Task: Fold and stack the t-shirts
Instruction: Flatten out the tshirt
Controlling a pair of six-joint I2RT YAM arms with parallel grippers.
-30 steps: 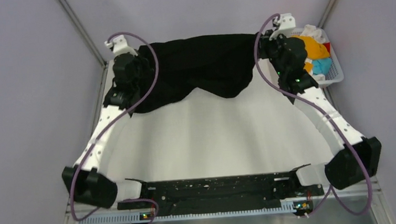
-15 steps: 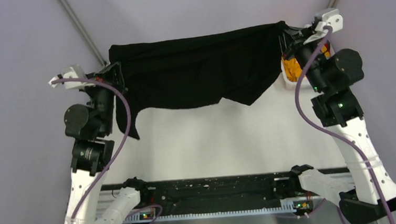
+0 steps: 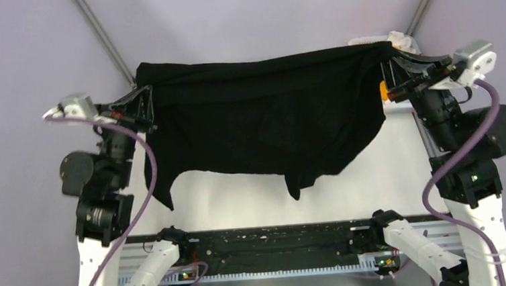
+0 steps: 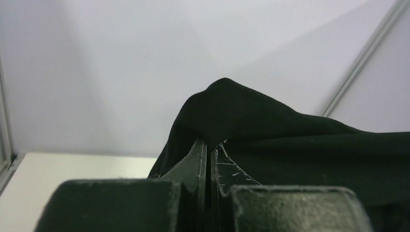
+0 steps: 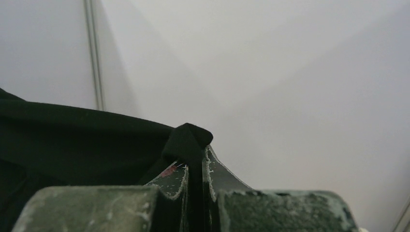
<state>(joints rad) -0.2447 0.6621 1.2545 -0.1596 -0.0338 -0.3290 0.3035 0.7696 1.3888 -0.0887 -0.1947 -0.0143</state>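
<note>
A large black t-shirt (image 3: 262, 122) hangs spread out in the air between my two grippers, its lower hem loose above the table. My left gripper (image 3: 144, 100) is shut on its upper left corner. In the left wrist view the gripper (image 4: 209, 143) pinches a bunched fold of the black cloth (image 4: 290, 145). My right gripper (image 3: 393, 72) is shut on the upper right corner. In the right wrist view a tuft of the shirt (image 5: 72, 140) sticks out between the gripper's (image 5: 196, 157) fingertips. A sliver of an orange t-shirt (image 3: 383, 91) shows behind the right gripper.
The white table (image 3: 241, 201) lies under the hanging shirt. The white basket's rim (image 3: 366, 41) peeks over the shirt's top right edge; most of the rest is hidden. A black bar (image 3: 277, 242) runs between the arm bases. Grey walls and slanted frame poles (image 3: 102, 39) enclose the back.
Both arms have risen and drawn back toward the camera, lifting the black t-shirt higher. It now hangs wider and lower in view, covering the basket.
</note>
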